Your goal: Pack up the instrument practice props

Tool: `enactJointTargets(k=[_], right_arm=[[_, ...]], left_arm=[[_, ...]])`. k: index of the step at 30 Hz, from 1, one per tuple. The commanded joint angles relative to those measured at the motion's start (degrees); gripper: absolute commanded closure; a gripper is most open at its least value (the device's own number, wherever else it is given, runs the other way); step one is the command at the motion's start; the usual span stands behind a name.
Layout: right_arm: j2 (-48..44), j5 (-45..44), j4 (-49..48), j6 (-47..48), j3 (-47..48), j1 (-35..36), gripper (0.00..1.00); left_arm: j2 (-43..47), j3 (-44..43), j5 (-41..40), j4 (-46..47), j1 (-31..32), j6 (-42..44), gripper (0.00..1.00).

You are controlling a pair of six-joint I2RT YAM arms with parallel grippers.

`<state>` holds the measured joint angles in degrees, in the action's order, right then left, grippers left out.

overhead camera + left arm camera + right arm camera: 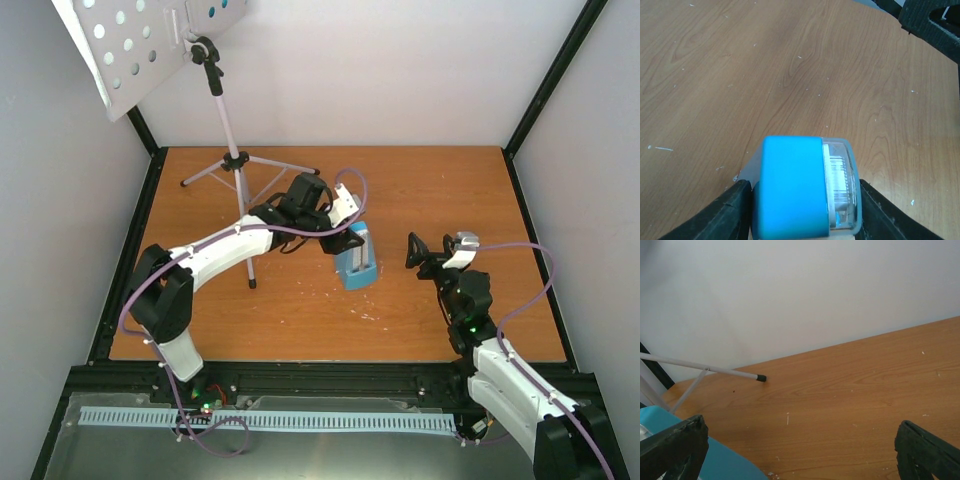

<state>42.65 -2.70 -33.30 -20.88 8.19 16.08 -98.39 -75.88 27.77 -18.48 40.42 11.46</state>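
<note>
The light-blue pyramid metronome (356, 262) with its clear cover stands on the wooden table (420, 190) near the middle. My left gripper (350, 238) has its two black fingers pressed against both sides of it; the left wrist view shows the metronome (795, 185) filling the gap. The white perforated music stand (120, 45) on its thin grey tripod (232, 160) stands at the back left. A blue and white sheet (215, 10) shows at the top edge by the stand. My right gripper (432, 250) is open and empty, right of the metronome (725, 462).
One tripod leg (248, 262) reaches forward under my left arm; another leg's black tip (760, 378) rests on the table near the back wall. A black frame (535, 230) borders the table, with white walls behind and beside it.
</note>
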Motion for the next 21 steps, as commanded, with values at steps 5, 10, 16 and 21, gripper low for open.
enactJointTargets(k=[5,10,16,21], right_arm=[[-0.34,-0.75,-1.48,-0.35,-0.8,-0.69,0.0],[-0.83,-1.44,-1.48,-0.26,-1.08,-0.66,0.0],[-0.14,-1.35,-1.77,-0.27,-1.05,-0.68,0.0],[0.52,-1.77,-1.92,-0.22,-1.02,-0.62,0.0]], left_arm=[[4.5,2.88,-6.22,3.82,0.71,-6.57,0.57],[11.14,7.67,-21.74,5.28,1.63,-17.9,0.56],[17.17,12.13,-30.08,2.9,2.23,-34.04,0.57],[15.44,11.6,-29.13,0.19,4.07,-37.09,0.43]])
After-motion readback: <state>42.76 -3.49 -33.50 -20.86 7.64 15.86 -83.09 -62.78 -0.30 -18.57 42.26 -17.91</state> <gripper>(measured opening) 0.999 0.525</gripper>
